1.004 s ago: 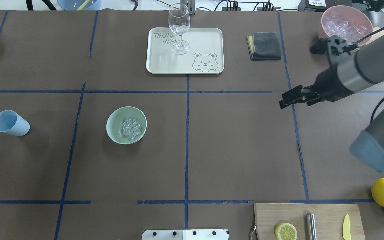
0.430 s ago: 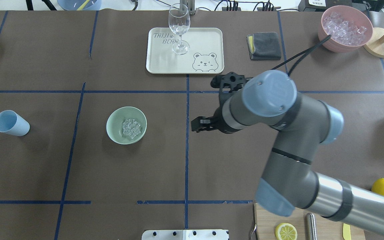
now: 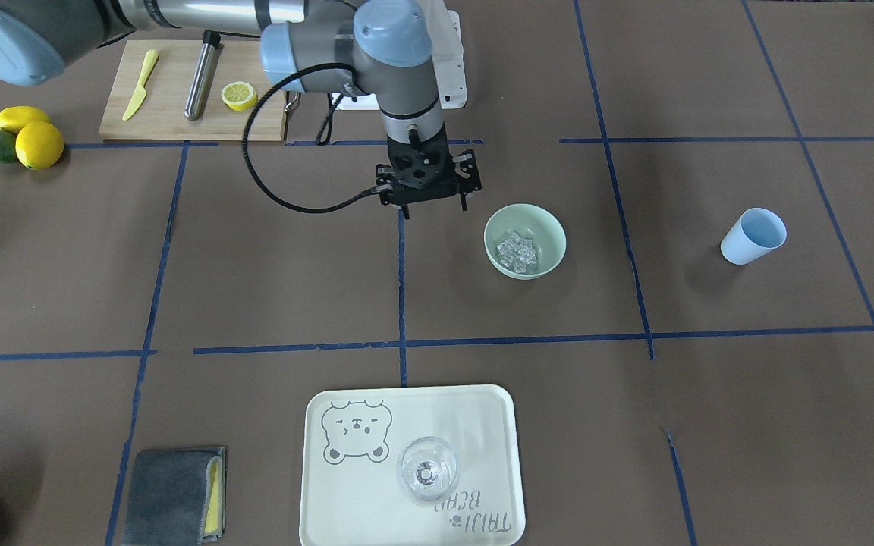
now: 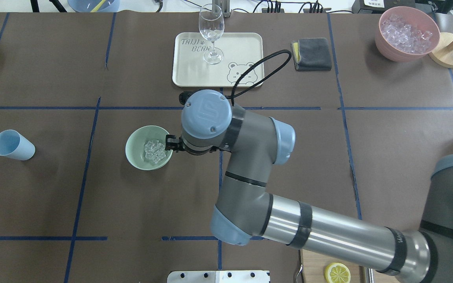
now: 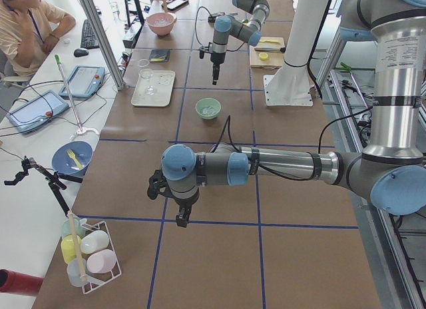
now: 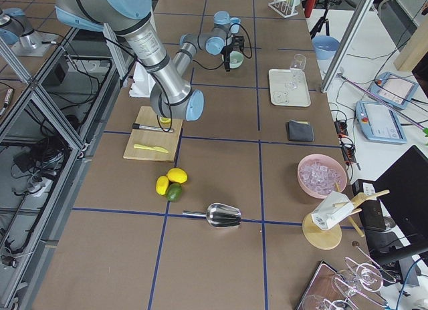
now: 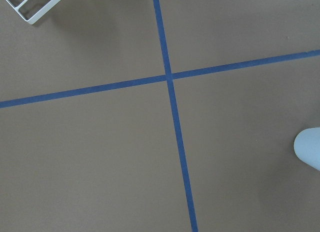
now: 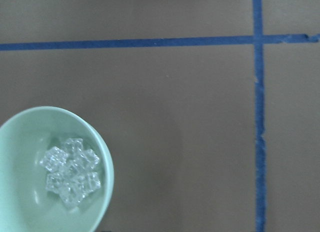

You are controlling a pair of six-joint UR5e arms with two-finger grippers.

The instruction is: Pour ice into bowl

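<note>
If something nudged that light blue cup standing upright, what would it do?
The light blue cup stands upright, so it would probably slide or tip over. It looks empty, so probably light and easily shoved.

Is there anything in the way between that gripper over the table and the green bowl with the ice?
Nothing visible. The right gripper hangs just beside the bowl, with only bare brown table between them. The ice already lies inside the bowl.

Brown table (image 4: 407, 157) gridded with blue tape (image 4: 34, 107); white desk (image 5: 26, 202) alongside.
</note>
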